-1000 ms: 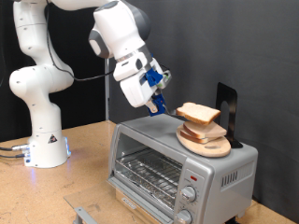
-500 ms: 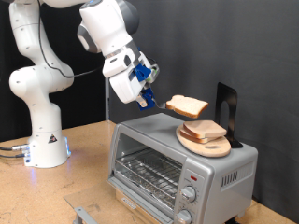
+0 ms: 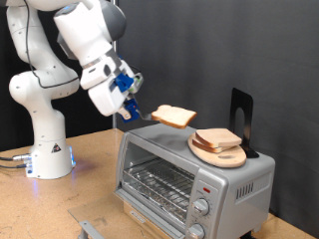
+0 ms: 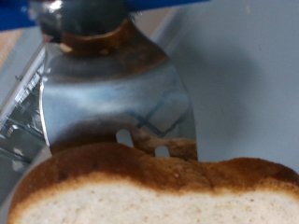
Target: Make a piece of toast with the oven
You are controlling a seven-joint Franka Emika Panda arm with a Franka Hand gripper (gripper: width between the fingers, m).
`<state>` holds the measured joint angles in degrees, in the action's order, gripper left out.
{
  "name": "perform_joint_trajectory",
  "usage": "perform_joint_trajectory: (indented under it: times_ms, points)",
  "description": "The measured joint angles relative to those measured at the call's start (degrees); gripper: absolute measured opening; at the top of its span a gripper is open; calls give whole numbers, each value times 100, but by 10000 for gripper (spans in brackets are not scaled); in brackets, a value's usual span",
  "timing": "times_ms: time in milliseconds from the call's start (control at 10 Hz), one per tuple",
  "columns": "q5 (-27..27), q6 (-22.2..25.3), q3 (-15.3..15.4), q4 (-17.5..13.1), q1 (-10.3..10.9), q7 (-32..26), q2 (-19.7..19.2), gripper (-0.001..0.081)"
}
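Observation:
My gripper (image 3: 127,104) is shut on the handle of a metal spatula (image 3: 140,114) and holds it above the oven's top, towards the exterior view's left. The piece of toast (image 3: 174,117), pale with a brown crust, lies flat on the spatula blade in the air. In the wrist view the shiny blade (image 4: 112,103) fills the middle and the toast (image 4: 149,191) lies at its far end. The silver-grey oven (image 3: 229,179) stands below, its wire rack (image 3: 158,183) showing at the front and its two knobs on the exterior view's right.
Stacked slices on a round wooden board (image 3: 218,147) sit on the oven's top at the exterior view's right, in front of a black stand (image 3: 240,112). The arm's white base (image 3: 48,149) stands at the left on the wooden table (image 3: 60,204).
The gripper has moved towards the exterior view's left, carrying the spatula with the slice away from the stack on the board.

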<state>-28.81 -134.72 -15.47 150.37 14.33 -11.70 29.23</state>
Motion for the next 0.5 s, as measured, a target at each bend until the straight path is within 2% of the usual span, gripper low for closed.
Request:
perform_joint_trajectory:
  times_ms: [300,500]
  points:
    - [-20,139,-497,304,-218,-578,458,465]
    - [83,413,-783,431,-449,-899,775,465]
